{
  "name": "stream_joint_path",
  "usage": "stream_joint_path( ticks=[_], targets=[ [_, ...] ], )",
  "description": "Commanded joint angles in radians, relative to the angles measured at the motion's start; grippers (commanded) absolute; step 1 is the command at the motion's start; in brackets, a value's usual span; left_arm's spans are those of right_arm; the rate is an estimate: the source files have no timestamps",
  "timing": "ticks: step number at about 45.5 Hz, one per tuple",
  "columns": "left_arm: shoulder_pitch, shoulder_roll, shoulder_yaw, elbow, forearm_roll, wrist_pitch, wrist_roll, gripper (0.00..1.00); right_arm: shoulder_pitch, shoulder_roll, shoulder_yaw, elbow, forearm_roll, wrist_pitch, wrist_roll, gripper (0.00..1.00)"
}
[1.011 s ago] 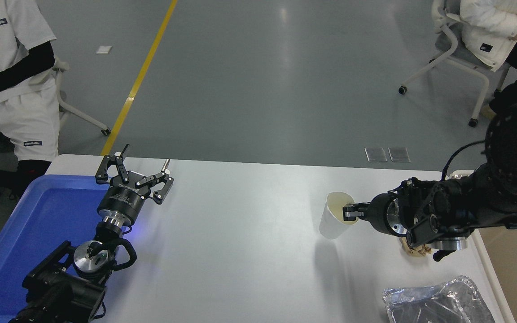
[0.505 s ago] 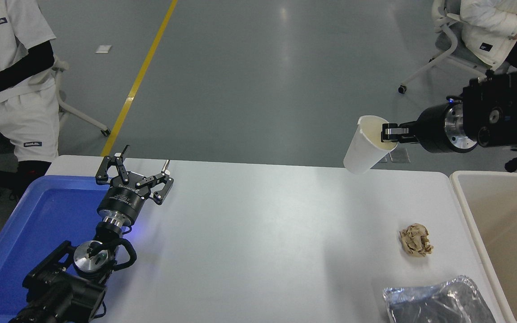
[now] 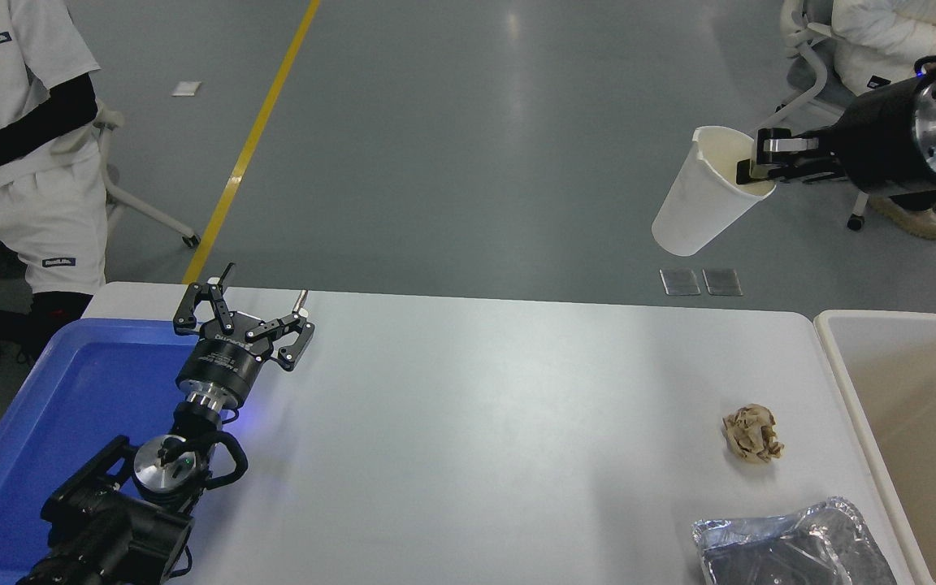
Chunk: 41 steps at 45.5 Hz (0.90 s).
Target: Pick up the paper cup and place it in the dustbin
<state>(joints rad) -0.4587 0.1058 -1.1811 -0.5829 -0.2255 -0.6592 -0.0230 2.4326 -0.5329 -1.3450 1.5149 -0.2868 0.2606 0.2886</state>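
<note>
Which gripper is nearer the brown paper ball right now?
The right one is nearer. The right gripper is raised high above the table, shut on the paper cup, beyond the paper ball. The left gripper is parked at the table's opposite end.

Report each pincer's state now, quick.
Left pincer: open, empty, parked beside the blue tray.
Right pincer: shut on the paper cup rim, held aloft.

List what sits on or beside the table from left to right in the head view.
Blue tray → left claw → brown paper ball → foil tray → dustbin.
</note>
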Motion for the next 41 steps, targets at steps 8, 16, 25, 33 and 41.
stream_joint_path(
  ticks=[8,16,25,33,41],
  targets=[
    [0.0,0.0,0.0,0.0,0.0,0.0,0.0,0.99,-0.147,-0.076,-0.022,-0.16,0.011,0.026,-0.002,0.0],
    [0.0,0.0,0.0,0.0,0.0,0.0,0.0,0.99,-0.338,-0.185,-0.023,-0.381,0.011,0.042,-0.006,0.0],
    [0.0,0.0,0.0,0.0,0.0,0.0,0.0,0.99,-0.582,-0.324,-0.022,-0.646,0.067,0.062,-0.011,0.0],
    [0.0,0.0,0.0,0.0,0.0,0.0,0.0,0.99,-0.794,-0.394,-0.003,-0.834,0.167,0.06,-0.048,0.0],
    [0.0,0.0,0.0,0.0,0.0,0.0,0.0,0.99,-1.0,-0.44,0.018,-0.96,0.325,0.045,-0.077,0.0]
  ],
)
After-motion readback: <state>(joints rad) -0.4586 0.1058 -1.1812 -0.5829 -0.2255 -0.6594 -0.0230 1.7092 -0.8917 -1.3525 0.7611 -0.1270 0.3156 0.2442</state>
